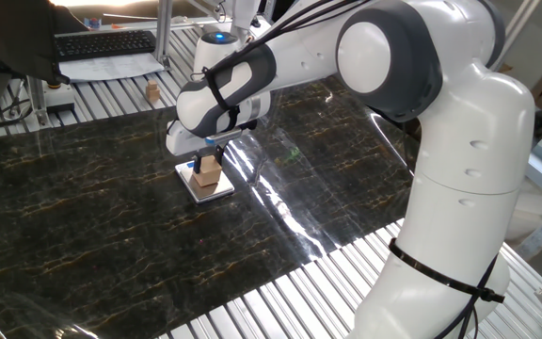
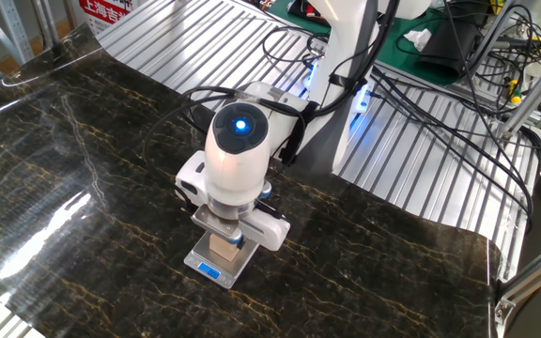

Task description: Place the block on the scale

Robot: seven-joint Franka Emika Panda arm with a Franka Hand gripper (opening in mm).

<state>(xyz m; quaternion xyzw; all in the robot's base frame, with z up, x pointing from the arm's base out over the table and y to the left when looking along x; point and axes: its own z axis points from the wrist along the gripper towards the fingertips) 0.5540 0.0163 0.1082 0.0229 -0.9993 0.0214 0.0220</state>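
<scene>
1. The small light-tan wooden cube (image 1: 209, 171) sits on the flat square silver-white pocket scale (image 1: 205, 185), whose blue display strip shows at its near edge in the other fixed view.
2. The white two-finger gripper (image 2: 224, 242) straddles the cube from above; whether its fingers clamp the wood or have let go, I cannot tell.
3. Risk: if the fingers cling while lifting, the cube could tip or ride up off the platform.
4. Risk: a sideways retreat might nudge the light scale across the dark marbled mat (image 1: 83, 217).
</scene>
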